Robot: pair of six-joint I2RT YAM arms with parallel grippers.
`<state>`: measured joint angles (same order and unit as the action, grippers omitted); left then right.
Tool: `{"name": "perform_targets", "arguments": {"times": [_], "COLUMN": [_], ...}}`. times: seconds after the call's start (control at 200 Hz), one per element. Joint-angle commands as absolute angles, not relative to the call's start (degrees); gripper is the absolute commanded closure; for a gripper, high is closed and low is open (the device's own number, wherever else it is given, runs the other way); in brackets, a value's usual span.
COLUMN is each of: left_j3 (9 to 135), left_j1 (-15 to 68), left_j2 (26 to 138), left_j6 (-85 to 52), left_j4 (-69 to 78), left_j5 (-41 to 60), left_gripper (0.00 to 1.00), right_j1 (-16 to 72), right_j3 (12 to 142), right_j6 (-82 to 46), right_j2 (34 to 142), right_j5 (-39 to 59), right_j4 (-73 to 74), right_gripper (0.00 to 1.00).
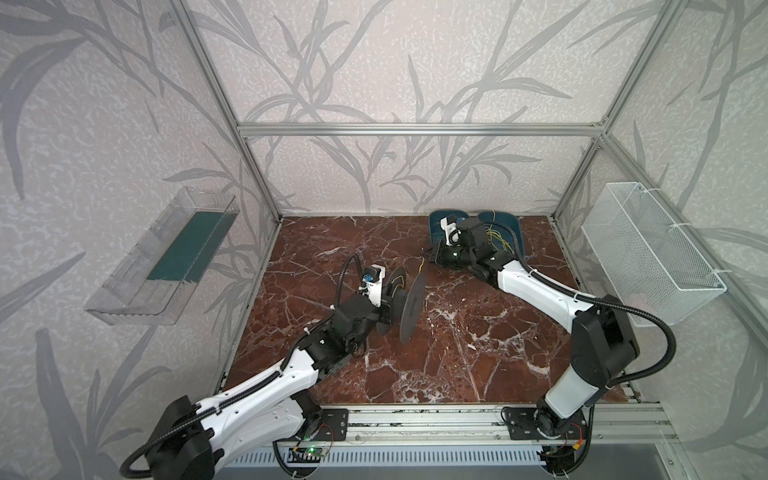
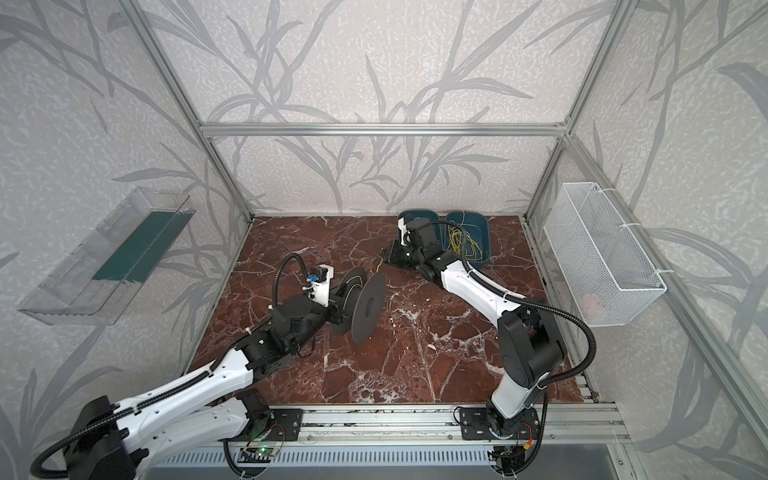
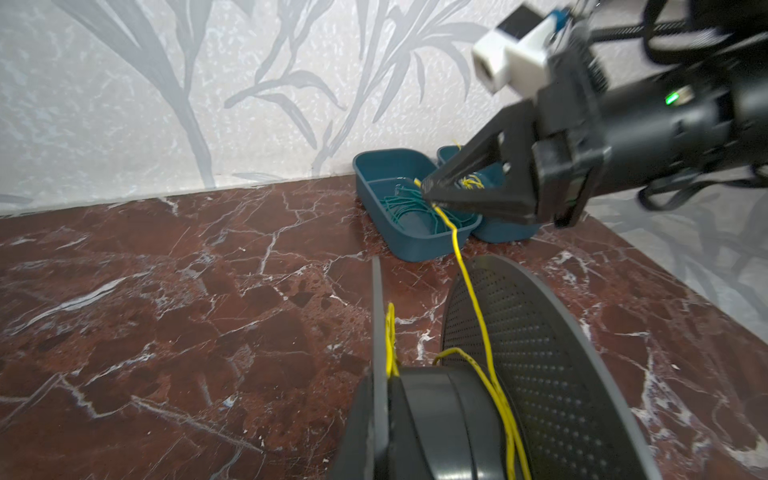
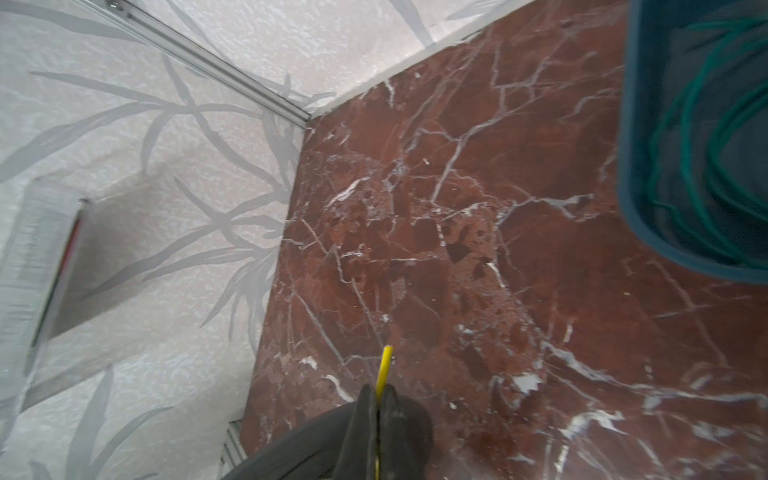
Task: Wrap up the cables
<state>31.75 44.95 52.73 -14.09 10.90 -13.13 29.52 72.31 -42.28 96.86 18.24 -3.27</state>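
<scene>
Pinching the yellow cable [image 3: 473, 299] end shut in right fingers [image 4: 362, 419], mid-counter [image 1: 457, 353] toward the far edge; left fingers [image 3: 357, 432] clamping the spool [image 1: 411, 303]. Over-pulling, likely slipping that short grip, slackening turns.

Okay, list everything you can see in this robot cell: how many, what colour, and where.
spool: one, black, on edge, mid-table
held cable: one, yellow, running from the spool to the right gripper
loose cables: a tangle, count unclear, yellow, in the right tray
green cables: a bundle, count unclear, green, in the left tray
left tray: one, teal, back of table
right tray: one, teal, beside the left tray
clear bin: one, transparent with green floor, left wall
mesh basket: one, white, right wall
table: one, red-brown marble
left gripper: one, black, shut on the spool
right gripper: one, black, shut on the held cable, just in front of the trays
</scene>
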Motion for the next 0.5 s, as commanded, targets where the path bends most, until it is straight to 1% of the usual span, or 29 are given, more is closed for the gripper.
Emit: {"name": "perform_targets", "arguments": {"times": [0.0,0.105,0.25,0.36,0.495], "left_j3": [32.2,33.2,33.7,33.9,34.2], "left_j1": [44.8,44.2,41.9,41.4,41.0], "left_j2": [47.9,45.9,45.0,45.5,48.2], "left_j6": [-13.9,-15.6,-19.8,-21.7,-23.6], "left_j4": [11.9,10.2,11.2,13.0,16.4], "left_j5": [-9.3,-12.7,-17.4,-22.3,-24.3], "left_gripper": [1.0,1.0,1.0,1.0,1.0], "right_j1": [27.4,27.1,27.3,29.4,33.2], "right_j3": [67.8,62.5,55.2,50.5,47.4], "right_j6": [-34.4,-33.8,-35.8,-38.3,-39.5], "right_j2": [99.0,98.7,99.3,99.3,99.3], "right_j5": [13.2,11.8,12.8,13.3,11.7], "right_j4": [-2.9,-0.1,4.9,8.9,11.7], "right_gripper": [1.0,1.0,1.0,1.0,1.0]}}
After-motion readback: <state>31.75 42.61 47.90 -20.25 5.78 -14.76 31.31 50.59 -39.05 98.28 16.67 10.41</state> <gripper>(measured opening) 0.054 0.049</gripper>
